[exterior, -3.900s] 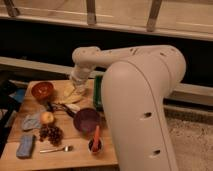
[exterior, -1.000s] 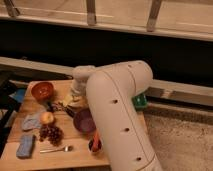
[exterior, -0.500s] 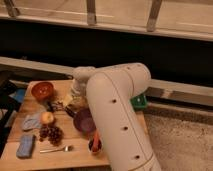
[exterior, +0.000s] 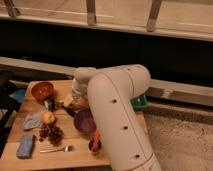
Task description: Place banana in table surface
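The banana point(exterior: 67, 100) shows as a pale yellow patch on the table surface point(exterior: 75, 157), between the red-orange bowl and the purple bowl. My gripper point(exterior: 76, 103) hangs from the white wrist right at the banana's right end, low over the wood. The big white arm point(exterior: 117, 115) covers most of the gripper and part of the banana, so whether the banana is held is hidden.
Around it lie a red-orange bowl point(exterior: 42, 91), a purple bowl point(exterior: 84, 121), a round yellow-orange fruit point(exterior: 48, 117) on a grey cloth, dark grapes point(exterior: 51, 134), a blue sponge point(exterior: 25, 146), a fork point(exterior: 56, 149) and a carrot stick point(exterior: 95, 141). A green tray point(exterior: 141, 102) peeks out behind the arm.
Since the earliest frame the arm has swung left and down and the wrist has dropped toward the table. Over the last second it has hardly moved.
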`<state>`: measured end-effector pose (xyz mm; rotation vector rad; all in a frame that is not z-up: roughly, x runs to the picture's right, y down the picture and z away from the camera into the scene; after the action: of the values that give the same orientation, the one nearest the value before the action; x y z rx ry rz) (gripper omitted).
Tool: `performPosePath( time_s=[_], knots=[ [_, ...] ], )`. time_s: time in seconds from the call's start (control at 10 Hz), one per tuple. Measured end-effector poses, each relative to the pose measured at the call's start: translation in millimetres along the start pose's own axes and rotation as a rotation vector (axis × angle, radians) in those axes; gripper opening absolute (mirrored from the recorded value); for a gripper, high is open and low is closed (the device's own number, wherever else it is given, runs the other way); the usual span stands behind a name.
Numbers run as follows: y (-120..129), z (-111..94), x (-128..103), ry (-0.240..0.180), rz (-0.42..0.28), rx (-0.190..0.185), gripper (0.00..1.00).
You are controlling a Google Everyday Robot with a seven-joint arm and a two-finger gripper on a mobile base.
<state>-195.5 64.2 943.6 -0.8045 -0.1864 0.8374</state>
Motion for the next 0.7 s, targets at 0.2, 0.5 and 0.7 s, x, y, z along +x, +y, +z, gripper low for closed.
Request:
performPosePath(
  time_s=[0.2,0.5,0.7],
  knots=[
    [3.1,0.1,0.9,0.006,0.007,-0.008,0.2],
    [4.6,1.0,0.3,0.006,0.001,-0.008,0.0],
    [4.1,1.2,0.2,0.006,-0.001,-0.006,0.0]
  ],
)
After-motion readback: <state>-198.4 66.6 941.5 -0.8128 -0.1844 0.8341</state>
